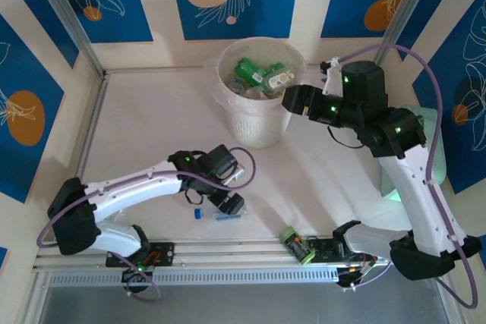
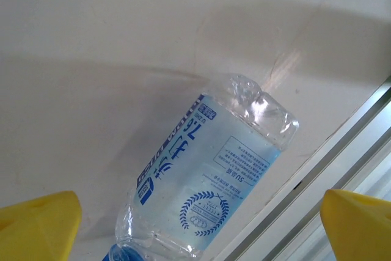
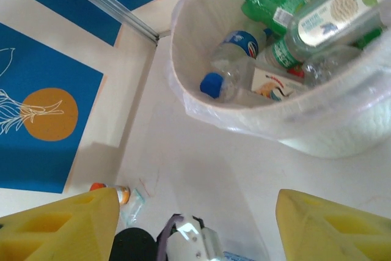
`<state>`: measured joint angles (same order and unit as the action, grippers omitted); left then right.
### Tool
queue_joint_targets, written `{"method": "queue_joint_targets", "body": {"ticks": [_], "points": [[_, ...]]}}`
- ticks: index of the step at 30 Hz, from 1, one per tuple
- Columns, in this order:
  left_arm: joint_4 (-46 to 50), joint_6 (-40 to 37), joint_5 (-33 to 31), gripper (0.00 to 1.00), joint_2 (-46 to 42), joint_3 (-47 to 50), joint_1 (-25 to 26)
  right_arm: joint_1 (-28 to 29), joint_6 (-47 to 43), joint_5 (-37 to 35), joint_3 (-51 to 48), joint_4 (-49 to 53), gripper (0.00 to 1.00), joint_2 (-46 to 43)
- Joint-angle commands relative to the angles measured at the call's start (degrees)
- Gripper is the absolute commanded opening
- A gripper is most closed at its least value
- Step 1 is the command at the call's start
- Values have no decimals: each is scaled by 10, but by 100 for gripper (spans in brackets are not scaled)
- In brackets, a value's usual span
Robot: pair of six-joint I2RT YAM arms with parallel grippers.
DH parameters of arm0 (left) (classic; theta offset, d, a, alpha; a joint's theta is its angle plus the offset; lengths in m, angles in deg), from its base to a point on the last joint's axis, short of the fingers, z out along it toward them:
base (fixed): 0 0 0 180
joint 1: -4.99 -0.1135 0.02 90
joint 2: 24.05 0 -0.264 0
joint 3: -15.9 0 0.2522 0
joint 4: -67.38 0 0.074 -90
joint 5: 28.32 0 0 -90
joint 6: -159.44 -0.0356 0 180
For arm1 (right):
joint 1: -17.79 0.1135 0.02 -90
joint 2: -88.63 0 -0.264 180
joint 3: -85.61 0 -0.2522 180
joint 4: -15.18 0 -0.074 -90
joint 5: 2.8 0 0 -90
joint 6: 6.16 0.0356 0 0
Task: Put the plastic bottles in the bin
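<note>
While the left end effector [image 2: 197, 230], wide open and empty, hangs over it, a clear bottle [image 2: 211, 178] lies diagonally on the tabletop [image 2: 122, 29], cap lower left, base upper right. Its blue label [image 2: 160, 166] shows a laurel wreath, and I cannot read the writing.

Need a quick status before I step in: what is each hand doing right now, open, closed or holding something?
Left hand: open, holding nothing, over a clear blue-labelled bottle lying flat.
Right hand: open, holding nothing, near the bin.
</note>
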<state>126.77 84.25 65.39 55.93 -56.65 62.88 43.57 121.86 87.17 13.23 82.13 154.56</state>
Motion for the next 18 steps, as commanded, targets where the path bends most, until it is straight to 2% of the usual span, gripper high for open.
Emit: {"method": "queue_joint_targets", "body": {"ticks": [1,7,12,18], "points": [[40,-55,-39,100,30,-33,22,-10,16,5,-39,-3,71,-15],[62,-98,-24,100,97,-66,64,-42,29,40,-93,-16,78,-48],[88,-130,-66,100,175,-100,92,-73,41,80,-125,-30,79,-59],[89,-153,-84,100,225,-130,94,-82,49,93,-153,-39,80,-72]]}}
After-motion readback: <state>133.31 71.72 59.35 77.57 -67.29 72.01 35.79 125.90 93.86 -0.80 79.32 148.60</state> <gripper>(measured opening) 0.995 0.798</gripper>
